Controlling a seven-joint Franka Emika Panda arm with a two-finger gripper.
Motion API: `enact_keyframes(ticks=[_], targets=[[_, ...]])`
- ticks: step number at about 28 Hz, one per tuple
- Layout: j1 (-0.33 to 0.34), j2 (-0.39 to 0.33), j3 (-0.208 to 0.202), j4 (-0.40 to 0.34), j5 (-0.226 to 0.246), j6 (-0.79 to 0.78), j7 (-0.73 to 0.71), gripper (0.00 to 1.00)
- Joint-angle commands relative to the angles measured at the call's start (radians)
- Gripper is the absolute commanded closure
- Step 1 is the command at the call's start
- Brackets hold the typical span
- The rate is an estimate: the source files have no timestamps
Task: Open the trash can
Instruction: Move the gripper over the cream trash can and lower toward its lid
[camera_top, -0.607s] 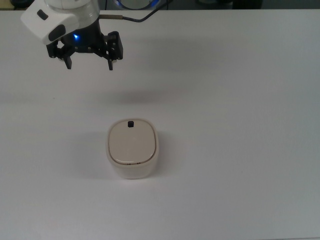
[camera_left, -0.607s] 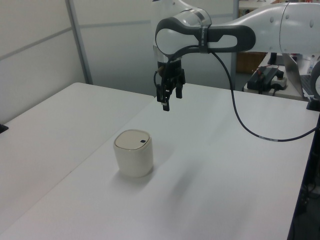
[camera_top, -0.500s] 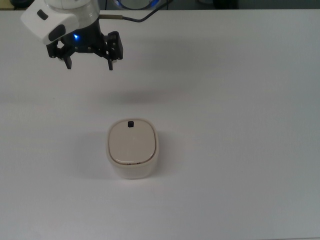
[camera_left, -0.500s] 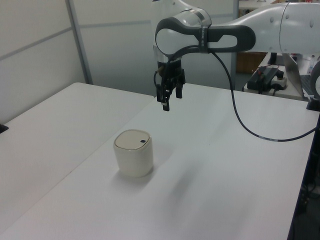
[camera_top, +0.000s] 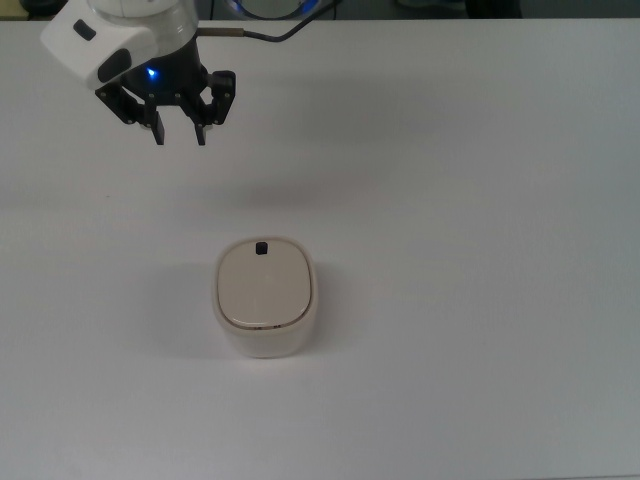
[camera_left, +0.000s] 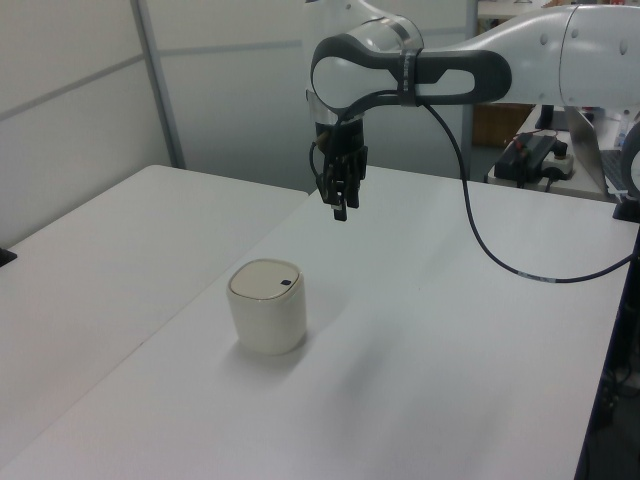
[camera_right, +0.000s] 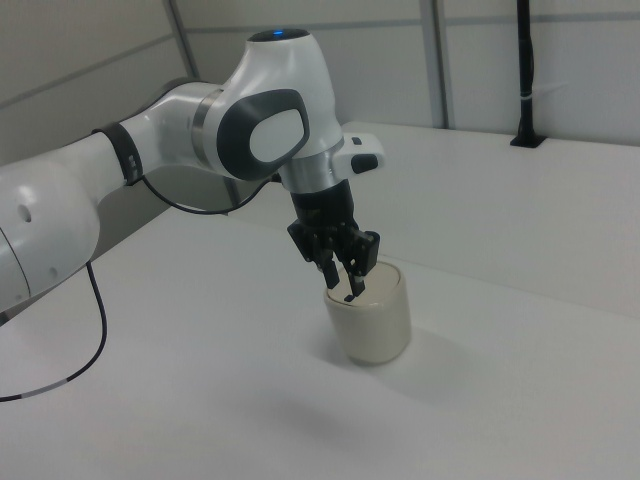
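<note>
The trash can (camera_top: 265, 295) is a small cream bin with a flat lid, shut, standing on the white table. A tiny black button (camera_top: 262, 247) sits at the lid's far edge in the top view. My gripper (camera_top: 179, 137) hangs in the air above the table, beyond the can toward the top view's upper left and not touching it. Its fingers point down, empty, with a narrow gap between them. The left view shows the gripper (camera_left: 340, 212) above and behind the can (camera_left: 267, 305). In the right view the gripper (camera_right: 341, 287) overlaps the can's (camera_right: 375, 330) top rim.
The white table (camera_top: 480, 200) spreads all around the can. A black cable (camera_left: 490, 250) trails from the arm across the table at the left view's right. Grey wall panels stand behind the table, and equipment (camera_left: 535, 155) sits past its far right edge.
The fingers have drawn closer together, from a wide spread to a narrow gap. The arm and the trash can have stayed in place.
</note>
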Motion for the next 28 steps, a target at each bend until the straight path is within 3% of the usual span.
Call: enact_keyframes(ticks=[1, 9, 12, 17, 28], targets=[[0.004, -0.017, -0.005, -0.016, 0.027, 0.016, -0.027, 1.00], [0.009, -0.012, -0.004, -0.016, 0.036, 0.021, -0.025, 1.00], [0.010, -0.003, 0.003, -0.016, 0.068, 0.032, -0.031, 1.00], [0.018, 0.011, 0.023, -0.017, 0.091, 0.153, -0.022, 1.00], [0.050, 0.152, 0.049, -0.019, 0.090, 0.375, 0.025, 1.00]])
